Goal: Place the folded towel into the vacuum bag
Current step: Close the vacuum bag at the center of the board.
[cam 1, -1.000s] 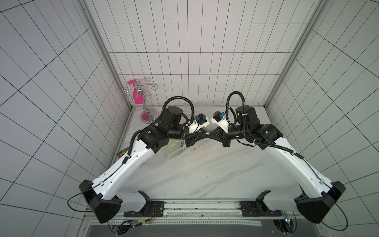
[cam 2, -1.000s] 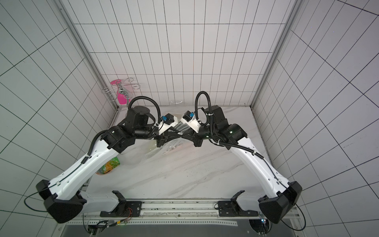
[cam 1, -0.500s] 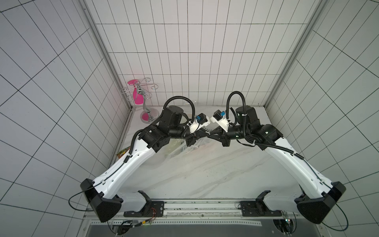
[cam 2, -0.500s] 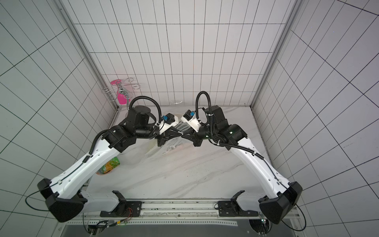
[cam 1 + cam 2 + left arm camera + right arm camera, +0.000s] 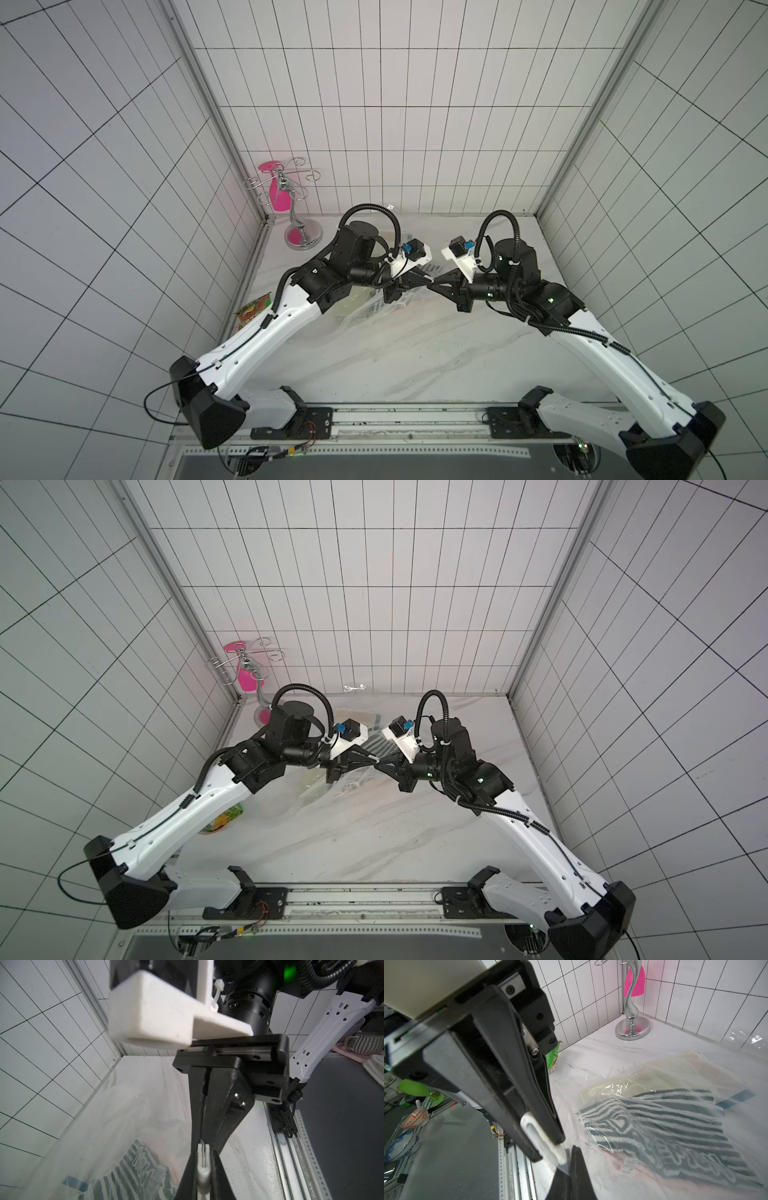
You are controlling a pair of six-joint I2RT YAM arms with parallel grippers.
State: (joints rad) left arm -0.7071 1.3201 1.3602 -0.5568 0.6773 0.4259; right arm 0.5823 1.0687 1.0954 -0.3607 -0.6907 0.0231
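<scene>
The vacuum bag [image 5: 695, 1059] is clear crinkly plastic lying at the back of the marble table, and it shows in both top views [image 5: 361, 309] [image 5: 316, 787]. Inside it lies the folded towel [image 5: 664, 1126], striped dark green and white, also in the left wrist view [image 5: 133, 1172], on a cream cloth [image 5: 639, 1080]. My left gripper [image 5: 203, 1157] is shut on the bag's white slider clip [image 5: 203, 1169]. My right gripper [image 5: 572, 1154] is shut on the bag's edge right beside that clip [image 5: 537, 1134]. Both grippers meet tip to tip above the bag's near edge [image 5: 428, 283] [image 5: 376, 765].
A chrome stand [image 5: 302, 235] with a pink piece stands in the back left corner. A green and orange snack packet [image 5: 251, 316] lies by the left wall, partly under my left arm. A metal rail [image 5: 407, 415] runs along the table's front edge.
My left gripper's jaws have drawn together on the slider clip. Both arms have moved a little toward the front and right.
</scene>
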